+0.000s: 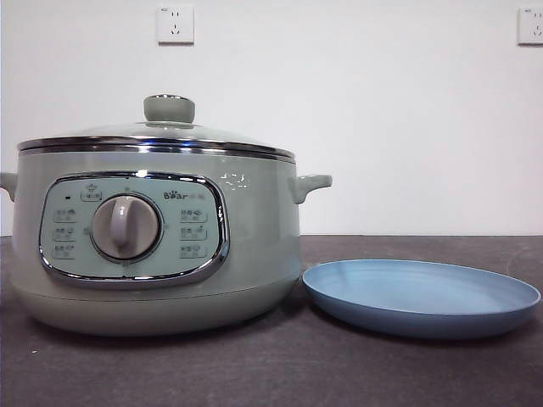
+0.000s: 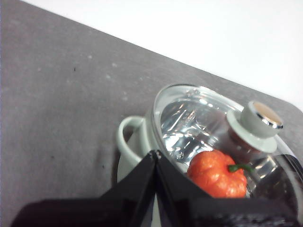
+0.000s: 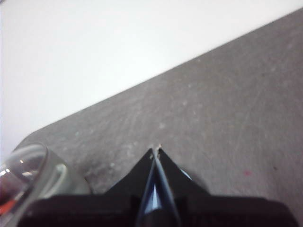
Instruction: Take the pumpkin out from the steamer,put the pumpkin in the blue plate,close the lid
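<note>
Front view: steamer [image 1: 157,246] sits on the dark table [image 1: 271,373] w/ lid [image 1: 161,136] on, seated flat on the rim, knob [image 1: 169,108] upright at centre. Blue plate [image 1: 422,297] lies just beside the steamer, to its right, bare. No arm shows here, so both wait out of frame.

Left wrist view: left gripper [image 2: 155,156] hangs in front of the steamer, near its side handle [image 2: 127,142], jaws pressed together, holding nothing. Pumpkin [image 2: 218,174] shows thru the glass, inside the steamer, under the lid, stem toward the knob [image 2: 255,124].

Right wrist view: right gripper [image 3: 155,152] also has its jaws together, empty. It points toward the blue plate, which shows behind its fingers; part of the steamer and its lid [image 3: 21,165] shows at the frame corner.

Step in hand, as I judge it: lid off first. Open the left jaws wide before coming down, centre on the knob, grip low on its neck, not the chrome cap, which looks slippery. Lift straight up so the rim clears, then park the lid on bare table away from the steamer and off the plate. Pumpkin grab comes after; go for the body, not the stem.
</note>
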Controlling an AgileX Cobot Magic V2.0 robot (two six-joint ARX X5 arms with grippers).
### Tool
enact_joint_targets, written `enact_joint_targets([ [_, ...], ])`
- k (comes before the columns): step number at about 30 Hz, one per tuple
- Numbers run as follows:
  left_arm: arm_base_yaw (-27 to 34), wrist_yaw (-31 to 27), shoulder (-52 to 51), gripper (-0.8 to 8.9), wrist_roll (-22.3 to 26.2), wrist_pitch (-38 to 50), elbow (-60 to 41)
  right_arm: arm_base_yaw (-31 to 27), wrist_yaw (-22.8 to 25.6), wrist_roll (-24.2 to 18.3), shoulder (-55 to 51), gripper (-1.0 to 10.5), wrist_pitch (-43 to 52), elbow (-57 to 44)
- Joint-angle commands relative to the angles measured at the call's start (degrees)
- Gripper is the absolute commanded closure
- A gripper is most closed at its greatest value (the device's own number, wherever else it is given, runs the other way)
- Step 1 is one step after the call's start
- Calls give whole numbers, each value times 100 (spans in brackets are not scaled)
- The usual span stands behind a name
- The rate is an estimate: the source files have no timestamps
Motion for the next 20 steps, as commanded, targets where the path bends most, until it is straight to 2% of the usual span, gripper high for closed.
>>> enact_joint_targets([
  [1,15,103,404,821,496,9,365,4,-7,-74,313,963,39,374],
  [6,15,258,1080,821,1071,-140,1049,4,-9,-435,944,962,-271,1097],
  [11,15,568,1576,820,1512,-254,1633,4,-33,-1099,1521,962,-658,1847],
  [17,13,975,2146,818,1563,-535,2262,4,-671,-1869,2277,962,-1353,2835],
  [20,7,1213,2363,817,1576,-638,2492,4,-1091,-1996,2583,939,-1482,3202],
])
